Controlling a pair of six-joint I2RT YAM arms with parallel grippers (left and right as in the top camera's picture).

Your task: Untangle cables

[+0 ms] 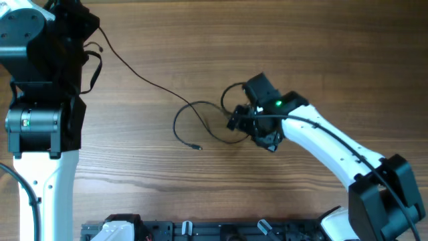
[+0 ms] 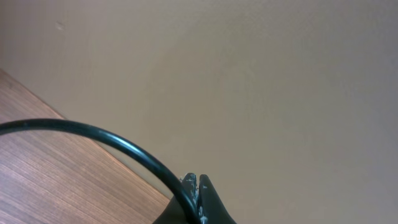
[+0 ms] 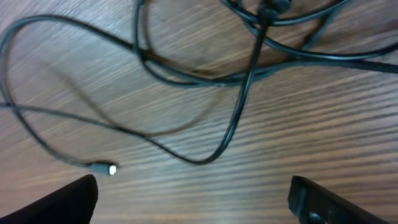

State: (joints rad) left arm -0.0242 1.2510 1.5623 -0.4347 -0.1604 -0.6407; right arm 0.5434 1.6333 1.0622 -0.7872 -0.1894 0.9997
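Observation:
The cables lie as loose thin black loops at the table's middle, with a small plug at one free end. One cord runs taut from the loops up to my left gripper at the far left. In the left wrist view my left gripper is shut, with a black cord curving into its jaws. My right gripper hovers over the right side of the loops. In the right wrist view it is open and empty above crossing cords and the plug.
The wooden table fills the overhead view. The left arm's base stands at the left and the right arm's base at the lower right. A black rail runs along the front edge.

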